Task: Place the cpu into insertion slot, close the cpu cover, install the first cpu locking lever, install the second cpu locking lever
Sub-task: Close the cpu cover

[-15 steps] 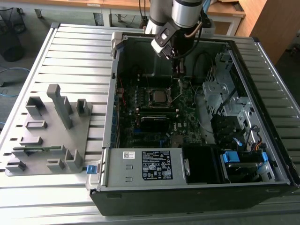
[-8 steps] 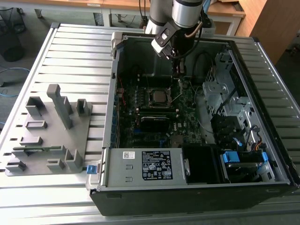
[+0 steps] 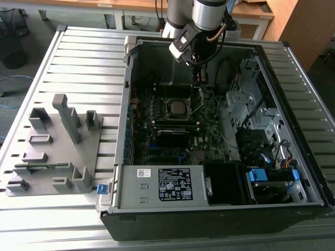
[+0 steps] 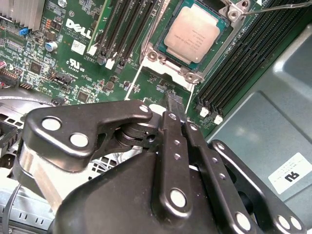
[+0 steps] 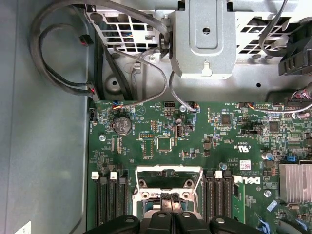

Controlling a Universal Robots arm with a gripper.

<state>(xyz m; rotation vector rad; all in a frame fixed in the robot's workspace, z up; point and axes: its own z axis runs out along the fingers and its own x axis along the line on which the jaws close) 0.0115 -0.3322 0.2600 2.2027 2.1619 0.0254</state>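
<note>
The cpu (image 4: pixel 195 33), a flat square chip with a dull silver top, lies in the insertion slot on the green motherboard (image 4: pixel 87 73); the exterior view shows the cpu (image 3: pixel 178 107) mid-board. The cpu cover (image 5: pixel 168 170), a silvery frame with a square window, appears raised at the socket's edge nearest my gripper. My gripper (image 4: pixel 174 101) hangs just beyond that edge, its thin fingertips pressed together and holding nothing. In the exterior view my gripper (image 3: pixel 199 79) hovers above the board toward that view's right of the socket. A thin wire locking lever (image 4: pixel 278 6) juts out beside the socket.
The board sits inside an open computer case (image 3: pixel 121 130) on a slatted table. Black memory slots (image 4: pixel 243 58) flank the socket. A metal drive cage (image 5: pixel 202 39) and loose cables (image 5: pixel 63 58) stand past the board. A grey fixture (image 3: pixel 57 146) rests at the exterior view's left.
</note>
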